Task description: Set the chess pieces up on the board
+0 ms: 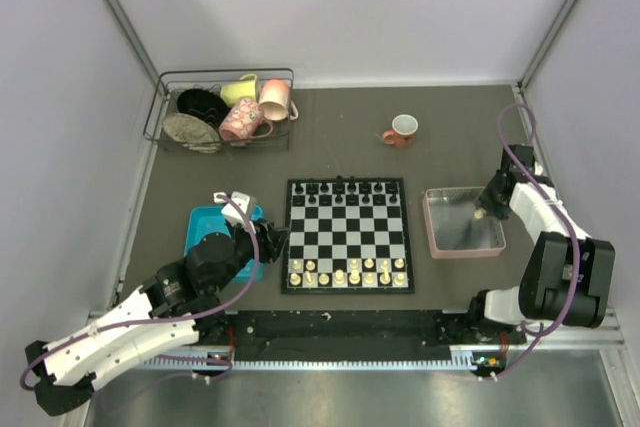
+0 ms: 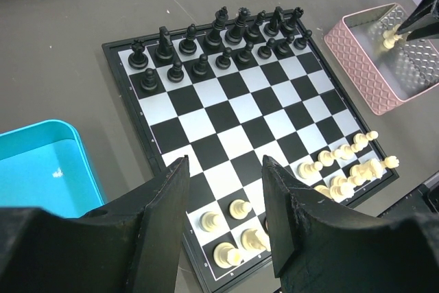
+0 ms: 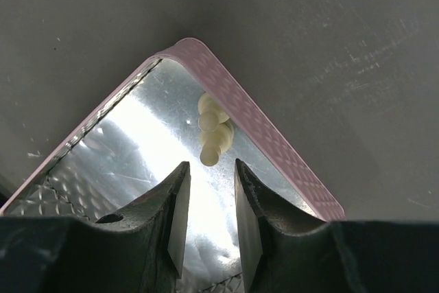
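Note:
The chequered board [image 1: 347, 233] lies mid-table; it also fills the left wrist view [image 2: 247, 121]. Cream-white chess pieces [image 1: 350, 272] stand in its near rows, black pieces in its far rows. My left gripper [image 2: 225, 200] is open and empty, hovering beside the middle of the board's left edge. My right gripper [image 3: 209, 200] is open and empty above the pink tray [image 3: 274, 142], just short of two cream pieces [image 3: 214, 132] lying against the tray's wall. These also show in the top view [image 1: 479, 214].
A blue tray [image 1: 203, 228] sits left of the board, under my left arm. A wire basket [image 1: 225, 110] with mugs and dishes stands at back left. A red-and-white cup [image 1: 401, 131] stands behind the board. Walls close in on both sides.

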